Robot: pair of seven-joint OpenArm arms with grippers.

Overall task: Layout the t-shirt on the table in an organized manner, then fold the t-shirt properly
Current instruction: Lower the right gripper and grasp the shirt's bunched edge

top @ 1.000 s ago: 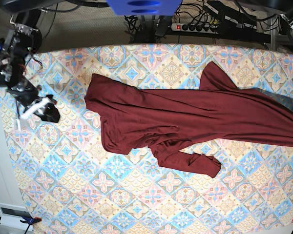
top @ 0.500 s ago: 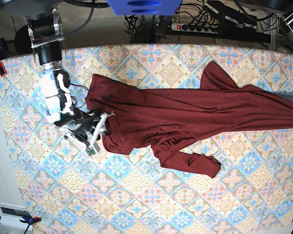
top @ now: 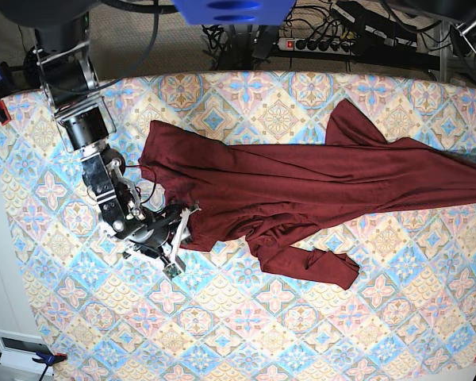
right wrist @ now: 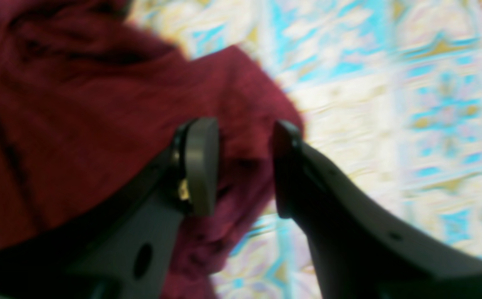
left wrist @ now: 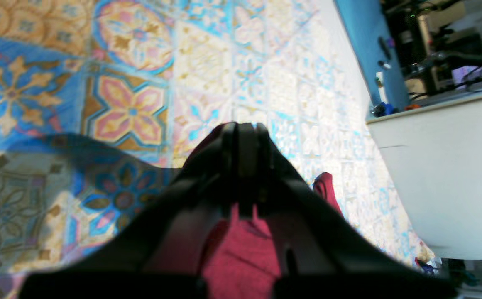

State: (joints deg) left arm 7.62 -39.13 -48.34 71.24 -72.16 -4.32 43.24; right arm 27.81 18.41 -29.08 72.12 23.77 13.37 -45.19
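Observation:
The dark maroon t-shirt lies stretched across the patterned table, from the left part to past the right edge, with one sleeve bunched toward the front. My right gripper is open at the shirt's lower left corner. In the right wrist view its fingers straddle the t-shirt edge, just above the table. My left gripper is shut, with maroon t-shirt fabric pinched behind its tips, above the table. That arm is mostly outside the base view.
A power strip with cables lies behind the table's far edge. A white box sits by the front left corner. In the left wrist view a white cabinet stands beyond the table's edge.
My right arm swung from the table's left edge over to the shirt's lower left corner and came down on it. The shirt's right end has drawn narrower toward the right edge.

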